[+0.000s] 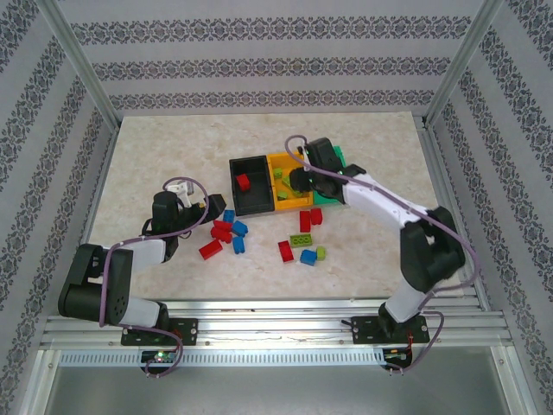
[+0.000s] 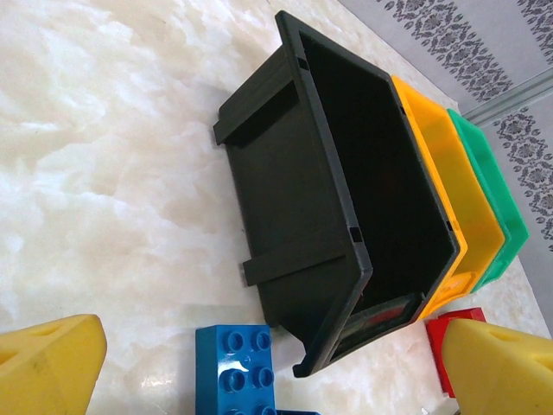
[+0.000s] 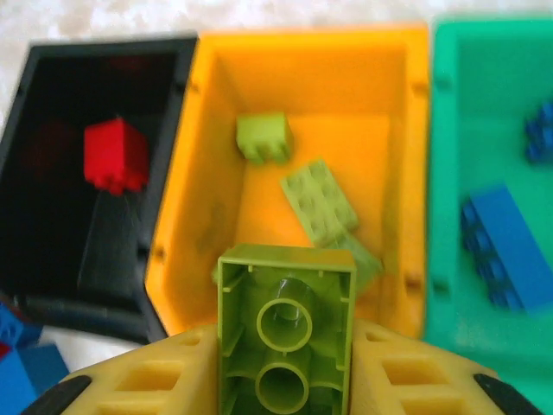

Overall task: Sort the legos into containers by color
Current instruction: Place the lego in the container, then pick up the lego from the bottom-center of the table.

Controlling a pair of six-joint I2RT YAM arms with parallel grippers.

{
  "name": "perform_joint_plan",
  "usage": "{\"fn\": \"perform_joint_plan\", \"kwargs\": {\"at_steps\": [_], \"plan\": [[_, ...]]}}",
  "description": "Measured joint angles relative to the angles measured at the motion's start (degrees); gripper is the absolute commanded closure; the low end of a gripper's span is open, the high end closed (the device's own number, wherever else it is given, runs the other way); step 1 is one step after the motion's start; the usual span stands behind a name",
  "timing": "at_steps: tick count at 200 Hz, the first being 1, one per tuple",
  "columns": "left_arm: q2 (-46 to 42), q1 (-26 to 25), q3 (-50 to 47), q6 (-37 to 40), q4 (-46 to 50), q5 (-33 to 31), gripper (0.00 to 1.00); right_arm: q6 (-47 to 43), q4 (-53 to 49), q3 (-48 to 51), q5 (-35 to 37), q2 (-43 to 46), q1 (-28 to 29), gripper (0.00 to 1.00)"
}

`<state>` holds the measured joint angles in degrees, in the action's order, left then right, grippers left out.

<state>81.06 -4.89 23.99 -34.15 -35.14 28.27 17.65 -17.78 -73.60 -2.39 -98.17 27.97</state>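
While the right gripper pinches a lime brick above the yellow bin, near the table's middle, releasing off-centre could bounce it into the black bin beside. The left gripper gapes wide, empty, by the loose bricks.

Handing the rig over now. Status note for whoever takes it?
Right tool: shut on a lime green plastic brick, above the yellow-orange plastic bin.
Left tool: open, empty, low beside the black plastic bin.
Done: a red brick in black, green bricks in yellow-orange, blue bricks in the green plastic bin.
Left: drop the held brick; sort the loose bricks, all three colours, off the table.
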Motion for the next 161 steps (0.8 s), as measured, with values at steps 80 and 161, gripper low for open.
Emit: {"fn": "perform_joint_plan", "kwargs": {"at_steps": [80, 161], "plan": [[0.0, 0.0, 0.0, 0.7, 0.2, -0.4, 0.0, -5.5, -5.4, -17.4, -1.1, -14.6, -2.7, 0.45], [0.0, 0.0, 0.0, 0.6, 0.2, -0.2, 0.0, -4.5, -4.8, 8.5, -2.6, 6.1, -0.1, 0.43]]}}
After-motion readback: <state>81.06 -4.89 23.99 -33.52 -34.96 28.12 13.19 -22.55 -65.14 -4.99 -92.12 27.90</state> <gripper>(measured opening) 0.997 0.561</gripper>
